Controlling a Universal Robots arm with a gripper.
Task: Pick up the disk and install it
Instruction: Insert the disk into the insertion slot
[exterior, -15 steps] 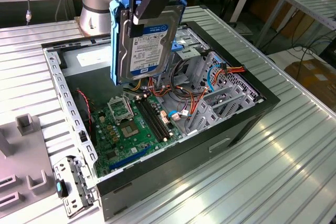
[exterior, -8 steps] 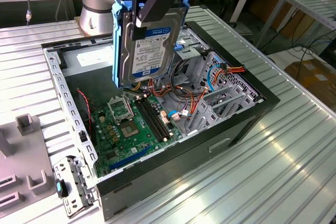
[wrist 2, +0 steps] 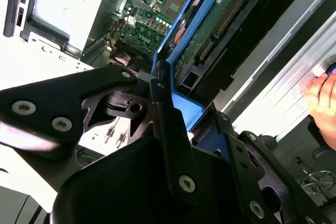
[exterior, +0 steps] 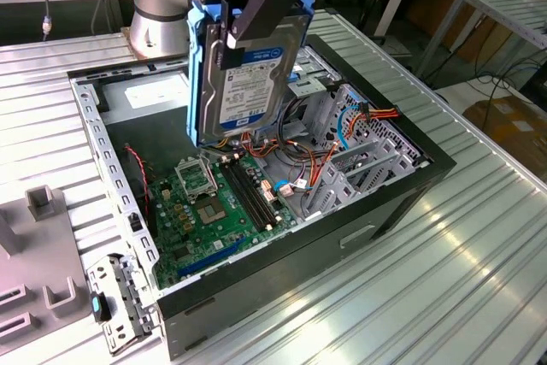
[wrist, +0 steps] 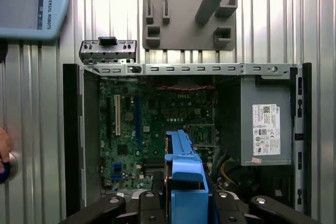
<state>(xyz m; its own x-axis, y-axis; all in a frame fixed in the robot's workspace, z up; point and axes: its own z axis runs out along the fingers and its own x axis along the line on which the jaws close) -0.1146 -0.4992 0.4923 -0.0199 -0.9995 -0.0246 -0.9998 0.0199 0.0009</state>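
The disk (exterior: 248,83) is a grey hard drive with a white label, framed by a blue carrier rail. It hangs upright, edge down, above the open computer case (exterior: 402,194). My gripper (exterior: 244,27) is shut on its upper end, black fingers (exterior: 261,6) pressing both faces. The disk's lower edge hovers over the motherboard (exterior: 214,203), on the exterior view's left of the grey drive cage (exterior: 350,160). In the second wrist view the disk (wrist 2: 210,40) runs away from the gripper (wrist 2: 168,114). In the first wrist view its blue rail (wrist: 184,177) stands over the case interior.
A grey fixture plate (exterior: 34,245) with blocks lies on the ribbed metal table (exterior: 444,271) at the exterior view's left. The power supply (wrist: 265,124) fills one end of the case. Orange and mixed cables (exterior: 376,117) lie around the cage. A person's hand (wrist 2: 323,98) rests at the table edge.
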